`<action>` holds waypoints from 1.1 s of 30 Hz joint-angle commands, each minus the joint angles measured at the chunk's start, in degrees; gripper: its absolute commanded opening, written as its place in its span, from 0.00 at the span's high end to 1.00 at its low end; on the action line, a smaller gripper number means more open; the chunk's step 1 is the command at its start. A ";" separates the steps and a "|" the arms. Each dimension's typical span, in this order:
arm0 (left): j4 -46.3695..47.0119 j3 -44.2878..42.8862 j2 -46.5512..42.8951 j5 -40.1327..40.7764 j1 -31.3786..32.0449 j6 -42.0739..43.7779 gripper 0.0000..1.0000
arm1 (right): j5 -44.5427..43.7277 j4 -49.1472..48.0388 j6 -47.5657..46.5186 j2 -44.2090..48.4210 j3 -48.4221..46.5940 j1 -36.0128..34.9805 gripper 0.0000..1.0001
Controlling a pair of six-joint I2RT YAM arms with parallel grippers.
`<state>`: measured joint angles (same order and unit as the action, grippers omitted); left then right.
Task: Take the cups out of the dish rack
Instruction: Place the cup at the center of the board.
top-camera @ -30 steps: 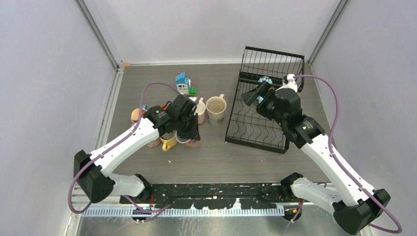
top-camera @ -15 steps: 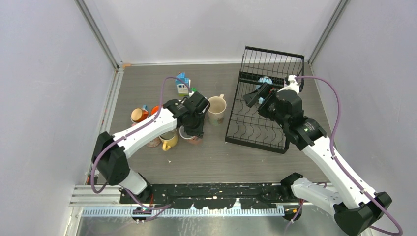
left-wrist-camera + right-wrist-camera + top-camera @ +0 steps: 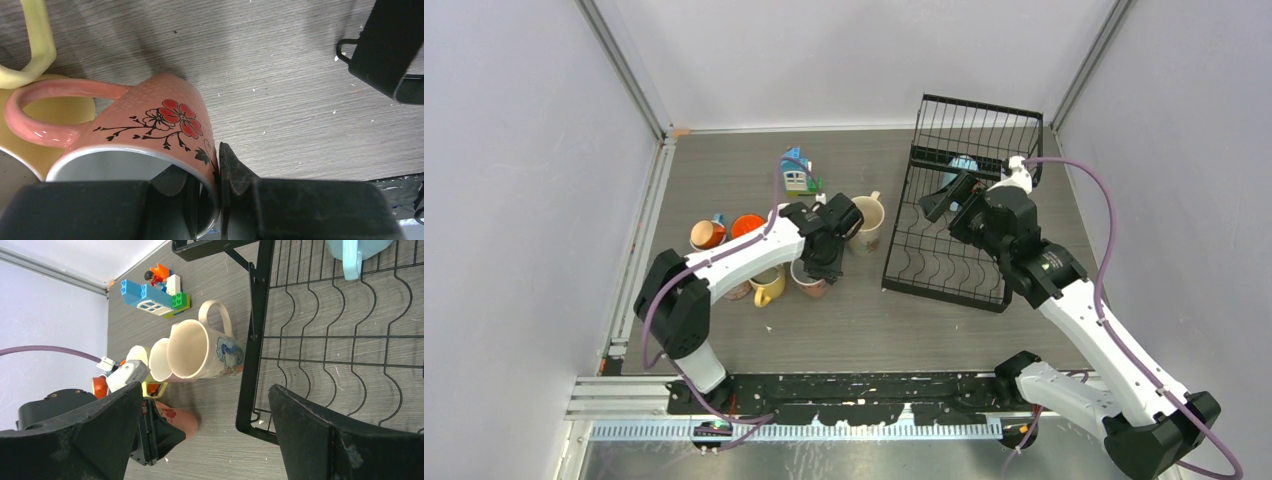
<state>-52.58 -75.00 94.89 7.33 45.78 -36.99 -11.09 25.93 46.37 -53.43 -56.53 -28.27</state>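
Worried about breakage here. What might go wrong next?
The left gripper pinches the pink flowered mug only by its rim, so it may tilt or slip. Its handle lies beside the yellow mug, which might get knocked. The open right gripper may catch the dish rack wires nearing the light blue cup.

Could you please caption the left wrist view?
Left hand pinches the rim of a pink flowered mug beside a yellow mug.

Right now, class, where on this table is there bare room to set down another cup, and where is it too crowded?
Free: the near strip of table in front of the cups and the dish rack, and the far patch between the toy block house and the rack. Crowded: among the clustered cups.
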 commanded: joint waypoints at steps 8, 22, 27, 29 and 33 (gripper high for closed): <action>0.25 -3.96 2.76 2.75 0.28 3.11 1.00 | -1.24 -0.35 -1.15 2.23 0.53 0.15 0.00; -1.02 -4.73 3.49 2.34 0.28 4.02 0.82 | -1.65 0.95 -1.63 2.64 0.76 0.20 0.00; -1.04 -4.14 3.28 2.25 0.28 3.95 0.79 | -1.63 1.31 -1.62 2.65 0.89 0.15 0.00; -1.12 -3.91 3.16 2.25 0.28 3.94 0.78 | -1.65 1.47 -1.63 2.71 0.95 0.15 0.00; -1.12 -3.69 3.11 2.42 0.28 4.11 0.76 | -1.66 1.55 -1.72 2.72 1.07 0.15 0.00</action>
<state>-53.47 -76.93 99.15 7.94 45.80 -33.95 -11.51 28.36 45.58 -51.99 -55.48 -28.27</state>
